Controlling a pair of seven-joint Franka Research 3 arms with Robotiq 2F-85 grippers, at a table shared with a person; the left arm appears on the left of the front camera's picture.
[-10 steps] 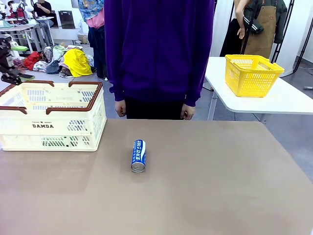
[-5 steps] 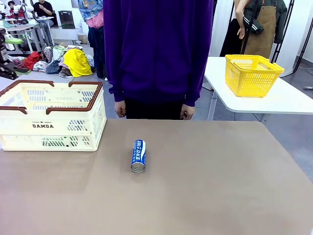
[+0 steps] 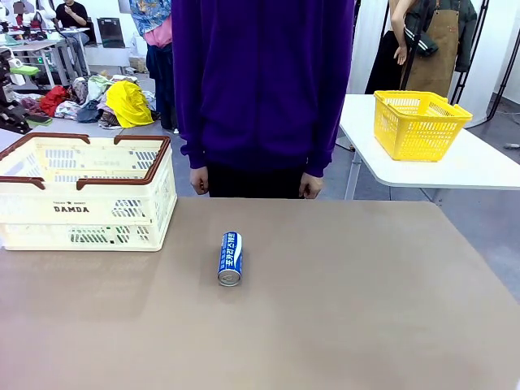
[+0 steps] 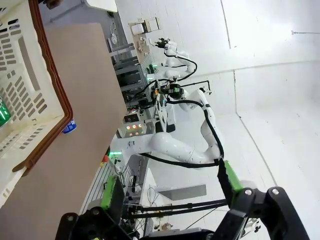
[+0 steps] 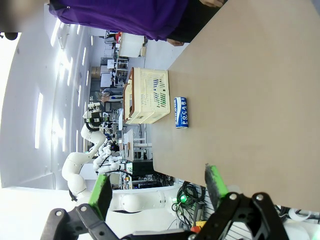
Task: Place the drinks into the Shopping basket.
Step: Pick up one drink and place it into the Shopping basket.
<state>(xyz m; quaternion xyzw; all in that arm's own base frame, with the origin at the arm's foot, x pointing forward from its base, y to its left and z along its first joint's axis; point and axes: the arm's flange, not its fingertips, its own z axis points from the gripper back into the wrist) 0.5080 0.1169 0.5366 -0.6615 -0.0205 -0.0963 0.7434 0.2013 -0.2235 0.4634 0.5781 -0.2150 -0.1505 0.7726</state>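
Waiting between picks: blue can (image 3: 230, 258) lying on worktop (image 3: 341, 301), outside Shopping basket (image 3: 85, 191). Left gripper (image 4: 172, 192) and right gripper (image 5: 157, 192) both released, empty. Next: grasp can.

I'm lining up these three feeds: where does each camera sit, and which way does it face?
Front: between the arms, facing the person across the table.
Left wrist: on the left arm, beside the Shopping basket; left gripper open at the bottom.
Right wrist: on the right arm, looking over the table; right gripper open.
Shared: blue can and Shopping basket.
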